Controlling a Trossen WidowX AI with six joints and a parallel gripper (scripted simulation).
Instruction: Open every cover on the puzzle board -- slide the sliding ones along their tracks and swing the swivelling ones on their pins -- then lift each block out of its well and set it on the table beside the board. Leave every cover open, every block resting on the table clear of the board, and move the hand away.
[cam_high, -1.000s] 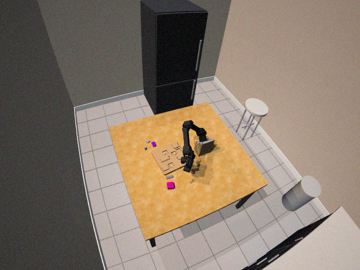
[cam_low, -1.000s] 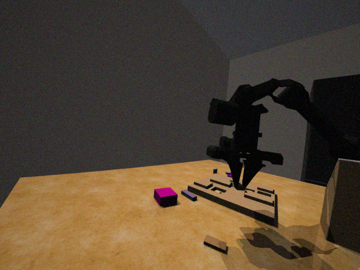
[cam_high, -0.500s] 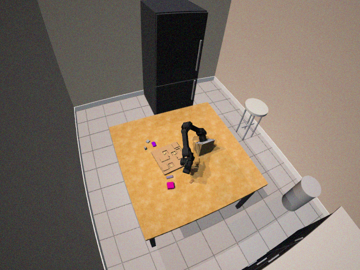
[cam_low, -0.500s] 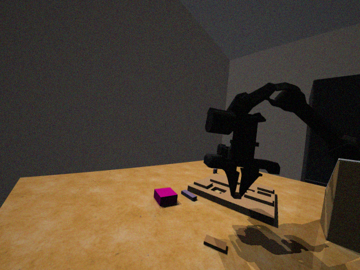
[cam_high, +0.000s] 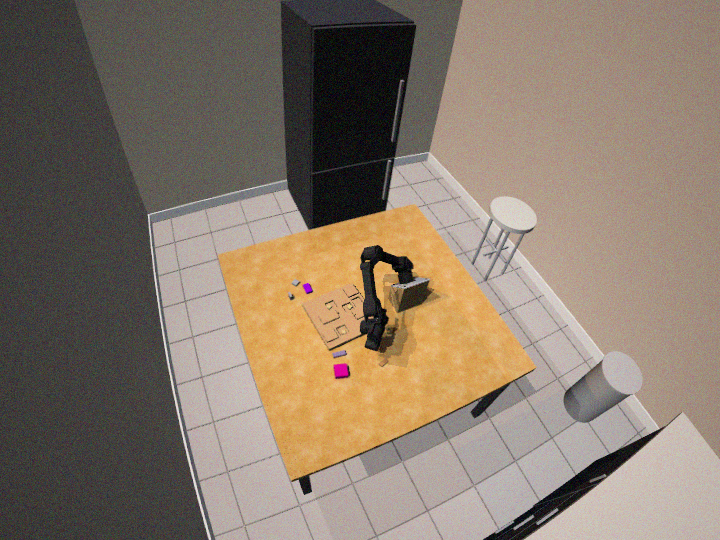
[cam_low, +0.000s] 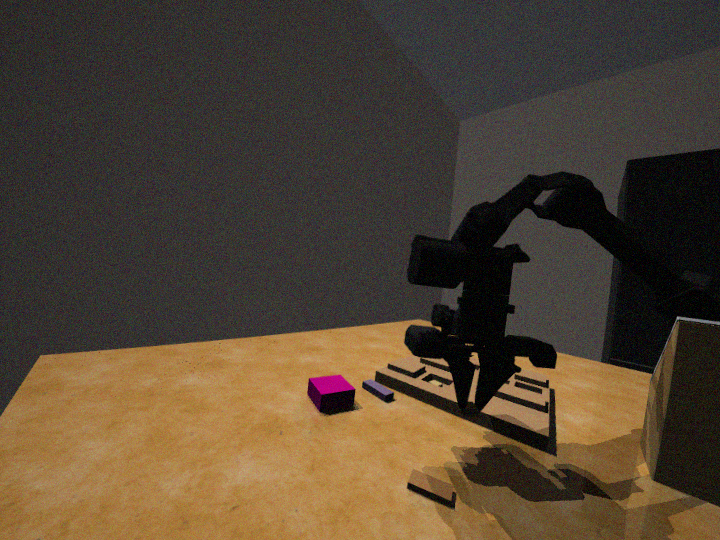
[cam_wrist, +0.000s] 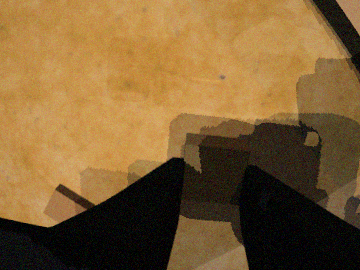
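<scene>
My gripper (cam_low: 471, 408) (cam_wrist: 212, 174) is shut on a dark brown block (cam_wrist: 216, 175), held above the table just off the board's near edge. The puzzle board (cam_high: 312, 312) (cam_low: 511, 427) (cam_wrist: 347, 11) lies flat; open wells show in it, but the arm hides part and the covers are too small to judge fully. On the table, clear of the board, lie a magenta block (cam_high: 341, 370) (cam_low: 331, 384), a lavender bar (cam_high: 339, 353) (cam_low: 378, 390), a tan block (cam_high: 383, 362) (cam_low: 431, 485) (cam_wrist: 61, 204), a purple block (cam_high: 307, 288) and two small grey pieces (cam_high: 296, 283) (cam_high: 291, 296).
A grey upright box-like object (cam_high: 411, 295) (cam_low: 686, 406) stands on the table by the arm's base, to the right of the board. The tan block lies nearest the held block. The arm's shadow falls on the table below the gripper.
</scene>
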